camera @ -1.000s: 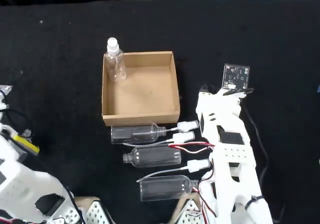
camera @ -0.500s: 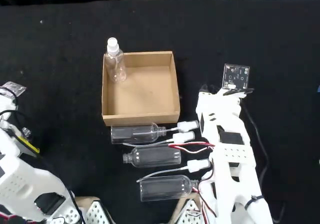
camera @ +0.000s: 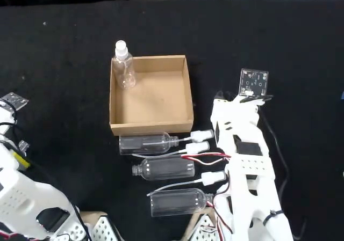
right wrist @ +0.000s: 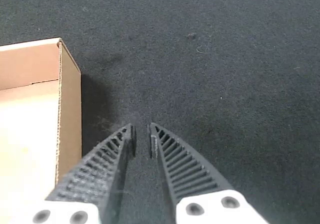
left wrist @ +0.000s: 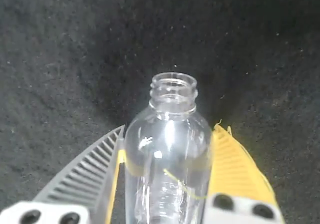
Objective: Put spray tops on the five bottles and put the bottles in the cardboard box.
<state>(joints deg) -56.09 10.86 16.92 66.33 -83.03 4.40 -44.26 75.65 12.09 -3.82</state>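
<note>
My left gripper (left wrist: pixel 170 130) is closing on a clear bottle (left wrist: pixel 167 149) with no top; its open neck points away over black cloth. The left arm (camera: pixel 21 192) is at the table's near left edge. The cardboard box (camera: pixel 151 126) stands mid-table, and a bottle with a spray top (camera: pixel 123 66) stands upright in its far left corner. Three uncapped bottles (camera: pixel 148 143), (camera: pixel 164 168), (camera: pixel 180 202) lie in front of the box, with loose spray tops (camera: pixel 203 135), (camera: pixel 200 147), (camera: pixel 213 177) by their necks. My right gripper (right wrist: pixel 141 130) is shut on nothing, just right of the box wall (right wrist: pixel 69 109).
The right arm (camera: pixel 244 155) lies along the table right of the lying bottles, its red and white cables (camera: pixel 207 157) crossing over them. Black cloth (camera: pixel 269 37) covers the table, with free room at the far side and far right.
The left arm has shifted a little at the table's left edge, with its fingers drifting slightly left. The right arm, box and bottles have not moved.
</note>
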